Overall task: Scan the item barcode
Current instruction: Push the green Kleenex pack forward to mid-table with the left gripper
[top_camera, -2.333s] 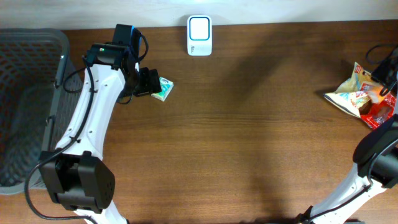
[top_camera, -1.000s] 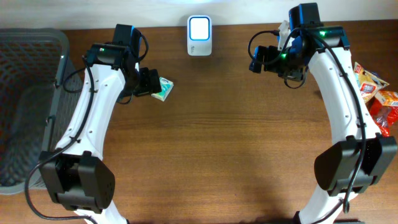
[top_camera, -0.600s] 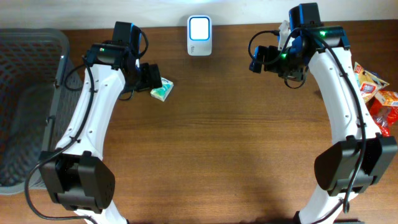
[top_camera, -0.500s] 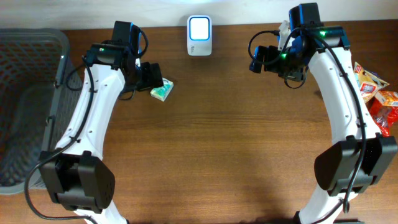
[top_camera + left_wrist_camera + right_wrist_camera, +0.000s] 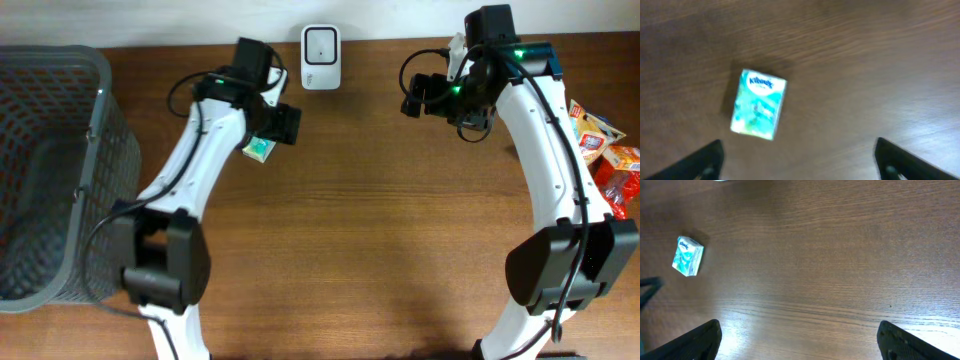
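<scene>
— Where's the tissue pack [image 5: 758, 111]?
— Flat on the bench [image 5: 380, 250], just ahead of the left fingers [image 5: 283, 124] and apart from them. They're spread wide, holding nothing.
— Around it?
— A white scanner [image 5: 320, 43] is near those fingers, and a mesh basket [image 5: 60, 70] is well off behind their arm. Snack packets [image 5: 600, 140] lie behind the right fingers [image 5: 412, 95], which are also wide apart and empty.
— Arms?
— Both arch inward over brown wood.

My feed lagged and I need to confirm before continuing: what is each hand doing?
Left hand: open, empty; the tissue pack lies free beneath it.
Right hand: open, holding nothing.
</scene>
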`<action>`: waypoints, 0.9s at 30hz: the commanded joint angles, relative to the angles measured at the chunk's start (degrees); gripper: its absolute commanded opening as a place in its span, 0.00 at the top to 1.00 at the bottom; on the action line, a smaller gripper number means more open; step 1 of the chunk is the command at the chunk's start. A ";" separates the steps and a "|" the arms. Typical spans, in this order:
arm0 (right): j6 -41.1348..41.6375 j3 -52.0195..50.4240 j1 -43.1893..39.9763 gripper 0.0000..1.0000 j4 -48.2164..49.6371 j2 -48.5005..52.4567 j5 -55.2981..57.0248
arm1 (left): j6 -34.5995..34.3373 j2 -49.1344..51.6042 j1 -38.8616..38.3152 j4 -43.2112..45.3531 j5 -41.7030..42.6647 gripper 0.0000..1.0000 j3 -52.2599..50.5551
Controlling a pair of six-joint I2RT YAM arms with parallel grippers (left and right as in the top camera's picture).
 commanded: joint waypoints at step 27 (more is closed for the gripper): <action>0.28 -0.26 0.22 0.01 0.00 0.15 -0.50 | 2.32 13.07 -8.26 -5.49 -3.02 1.00 5.62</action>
